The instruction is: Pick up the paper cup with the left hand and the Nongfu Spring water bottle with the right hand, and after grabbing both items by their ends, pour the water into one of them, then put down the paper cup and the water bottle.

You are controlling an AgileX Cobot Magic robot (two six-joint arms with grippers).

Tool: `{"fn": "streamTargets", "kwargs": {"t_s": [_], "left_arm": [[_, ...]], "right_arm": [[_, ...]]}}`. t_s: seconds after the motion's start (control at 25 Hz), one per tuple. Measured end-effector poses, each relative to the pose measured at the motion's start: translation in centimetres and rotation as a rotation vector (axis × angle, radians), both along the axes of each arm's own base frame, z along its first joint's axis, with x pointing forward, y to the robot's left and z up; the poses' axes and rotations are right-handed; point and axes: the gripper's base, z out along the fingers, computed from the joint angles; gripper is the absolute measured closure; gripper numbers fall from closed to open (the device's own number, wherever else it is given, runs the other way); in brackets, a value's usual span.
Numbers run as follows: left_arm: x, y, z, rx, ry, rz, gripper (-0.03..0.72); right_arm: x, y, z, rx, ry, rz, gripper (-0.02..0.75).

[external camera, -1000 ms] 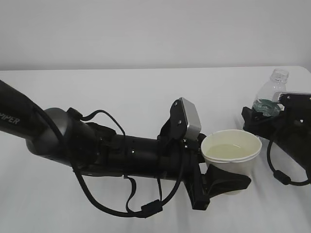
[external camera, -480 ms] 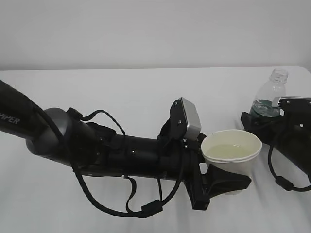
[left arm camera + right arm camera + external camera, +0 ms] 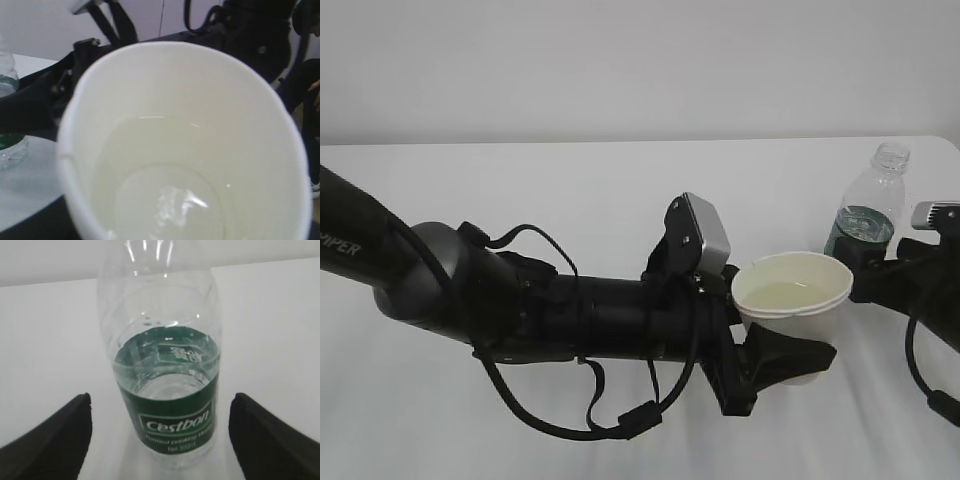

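Note:
My left gripper (image 3: 808,322) is part open around the white paper cup (image 3: 790,290), gripping its lower part just above the table. Pale water (image 3: 165,200) lies in the cup (image 3: 200,95), which fills the left wrist view and hides the fingers there. The water bottle (image 3: 868,215) stands upright on the table, capless, with a green label and a little water left in it. My right gripper (image 3: 870,272) is open and drawn back from it. In the right wrist view the bottle (image 3: 167,390) stands ahead between the spread fingers (image 3: 55,440) of that gripper (image 3: 160,440), touching neither.
The white table (image 3: 570,190) runs back to a plain pale wall. My thick left arm (image 3: 520,300) with looping cables lies across the front middle. Cup and bottle stand close together at the right, with the right arm (image 3: 930,290) at the frame edge.
The right gripper has pulled back to the right, away from the bottle, which now stands upright and free. The left gripper has shifted the cup slightly up and left.

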Motion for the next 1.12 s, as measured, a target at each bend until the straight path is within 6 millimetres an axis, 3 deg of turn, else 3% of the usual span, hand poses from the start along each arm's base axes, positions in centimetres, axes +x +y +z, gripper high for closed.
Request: {"fn": "streamTargets", "kwargs": {"t_s": [0.56, 0.84, 1.12], "left_arm": [[0.6, 0.0, 0.3, -0.037, 0.033, 0.073, 0.258], [1.4, 0.5, 0.5, -0.06, 0.038, 0.103, 0.258], [4.0, 3.3, 0.7, -0.114, 0.044, 0.177, 0.258]], "right_arm": [[-7.7, -0.3, 4.7, 0.001, -0.079, -0.001, 0.103], [-9.6, -0.4, 6.3, 0.004, -0.148, -0.001, 0.114], [-9.7, -0.4, 6.3, -0.011, -0.152, 0.002, 0.125]]}}
